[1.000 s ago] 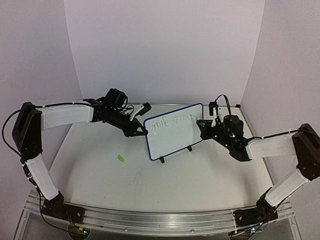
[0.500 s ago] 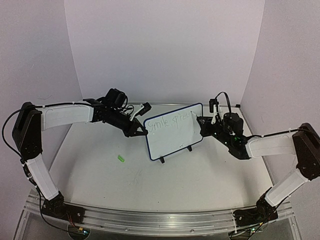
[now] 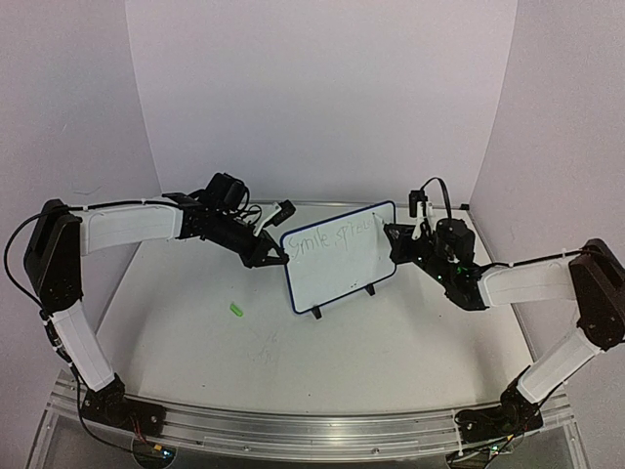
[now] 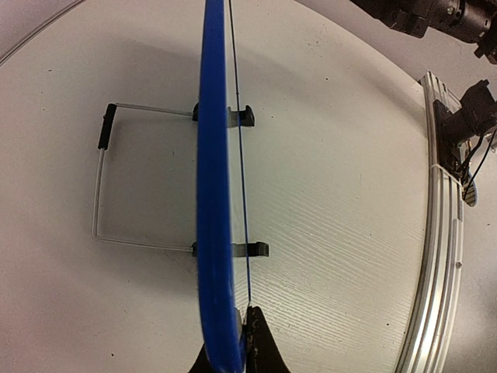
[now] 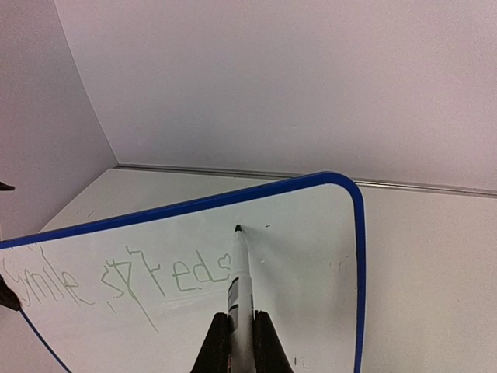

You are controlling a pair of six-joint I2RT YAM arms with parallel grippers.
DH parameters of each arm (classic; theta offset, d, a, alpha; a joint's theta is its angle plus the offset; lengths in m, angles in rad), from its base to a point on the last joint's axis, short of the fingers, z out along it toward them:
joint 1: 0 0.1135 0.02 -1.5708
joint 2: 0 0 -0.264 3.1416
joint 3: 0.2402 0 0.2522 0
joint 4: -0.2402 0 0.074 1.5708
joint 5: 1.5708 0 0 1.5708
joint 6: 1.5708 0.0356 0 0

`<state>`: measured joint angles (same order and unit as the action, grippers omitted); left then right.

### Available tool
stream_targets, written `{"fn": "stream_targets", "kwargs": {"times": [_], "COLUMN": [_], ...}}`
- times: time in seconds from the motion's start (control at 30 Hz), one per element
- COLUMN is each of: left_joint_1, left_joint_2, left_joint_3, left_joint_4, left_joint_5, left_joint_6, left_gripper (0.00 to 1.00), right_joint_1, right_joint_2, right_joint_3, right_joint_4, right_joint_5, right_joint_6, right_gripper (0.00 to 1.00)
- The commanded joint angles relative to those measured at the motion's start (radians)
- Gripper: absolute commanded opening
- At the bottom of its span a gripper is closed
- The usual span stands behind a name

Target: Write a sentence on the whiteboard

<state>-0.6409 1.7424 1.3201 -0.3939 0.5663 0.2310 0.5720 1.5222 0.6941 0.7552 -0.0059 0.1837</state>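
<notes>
Whiteboard (image 3: 342, 264): stood upright near the middle of the bench (image 3: 293, 376), between the two arms, its written face turned toward the arm bases; the placement is judged to put it within reach of both arms.
Sentence (image 5: 116, 276): thin green handwriting along the upper part of the board, reading roughly "smile spread"; the last letters are faint; no second line is seen; the task is judged part done.
Marker (image 5: 237, 272): white barrel with a dark tip; the tip is set at or just off the board face, right of the last letter; contact cannot be confirmed.
Right fingers (image 5: 219, 342): closed on the marker barrel, well back from the tip, so that the writing end is left exposed.
Left fingers (image 4: 260, 353): clamped on the board's left edge; this is judged a brace, so that the board is not pushed over by pen pressure.
Frame: thin, dark blue, rounded at the corners; smooth plastic by appearance.
Face: glossy white, flat; faint smudges are noted near the right edge.
Support: a bent wire stand (image 4: 101, 186) behind the board; two small black feet (image 4: 247, 116) in front.
Bench surface: white, matt, with a fine grain.
Green object (image 3: 235, 309): small, lying on the bench well apart from the board; possibly the marker cap; too small to tell.
</notes>
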Motion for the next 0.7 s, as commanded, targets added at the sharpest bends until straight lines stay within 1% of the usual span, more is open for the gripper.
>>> {"fn": "stream_targets", "kwargs": {"times": [0.0,0.47,0.67], "left_joint_1": [-0.005,-0.005,-0.005], "left_joint_2": [0.038,0.039,0.039], "left_joint_3": [0.012,0.011,0.011], "left_joint_4": [-0.067,-0.066,-0.066], "left_joint_5": [-0.055,-0.054,-0.053], "left_joint_6": [0.033,0.033,0.034], "left_gripper": [0.0,0.0,0.0], "right_joint_1": [-0.003,-0.003,-0.003], "right_joint_2": [0.024,0.053,0.06], "right_joint_3": [0.004,-0.036,-0.034], "right_joint_4": [0.044,0.048,0.048], "right_joint_5": [0.025,0.023,0.064], "right_joint_6": [0.003,0.023,0.028], "right_gripper": [0.0,0.0,0.0]}}
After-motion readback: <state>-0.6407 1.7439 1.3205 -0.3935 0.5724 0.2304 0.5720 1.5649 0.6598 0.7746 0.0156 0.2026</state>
